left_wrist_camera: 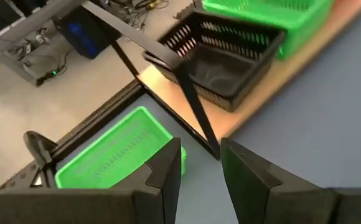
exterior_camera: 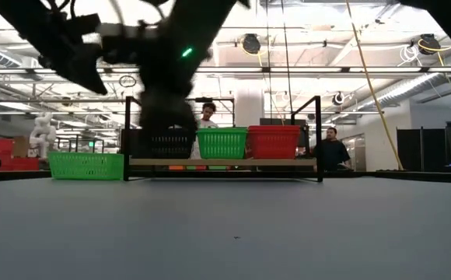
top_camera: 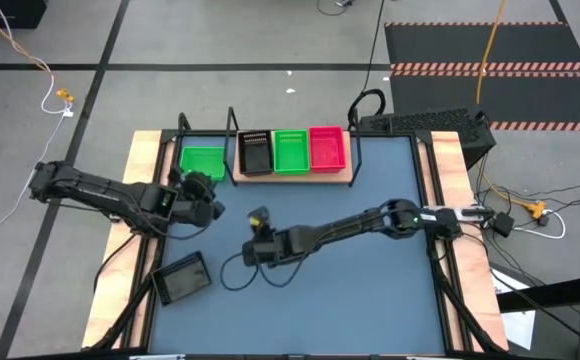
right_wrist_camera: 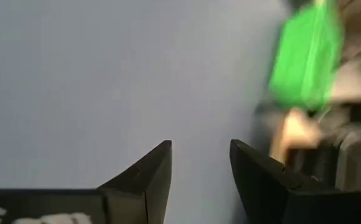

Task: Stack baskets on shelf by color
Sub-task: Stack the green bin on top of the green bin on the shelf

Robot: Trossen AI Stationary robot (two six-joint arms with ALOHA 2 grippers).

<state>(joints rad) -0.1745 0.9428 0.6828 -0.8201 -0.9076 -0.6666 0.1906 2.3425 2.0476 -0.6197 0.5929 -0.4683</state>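
Note:
On the wooden shelf (top_camera: 300,178) at the table's far edge stand a black basket (top_camera: 257,153), a green basket (top_camera: 291,151) and a red basket (top_camera: 327,148) side by side. Another green basket (top_camera: 202,161) sits on the tabletop left of the shelf's upright. A further black basket (top_camera: 180,278) lies on the table near the left near corner. My left gripper (left_wrist_camera: 200,152) is open and hovers just near of the loose green basket (left_wrist_camera: 112,152). My right gripper (right_wrist_camera: 200,152) is open above bare table at mid-table (top_camera: 258,222).
The shelf's black wire uprights (exterior_camera: 126,136) (exterior_camera: 319,136) stand at its ends; one (left_wrist_camera: 190,102) rises close ahead of my left gripper. Wooden strips border the table's left and right sides. People (exterior_camera: 208,115) (exterior_camera: 330,148) are in the room behind the shelf.

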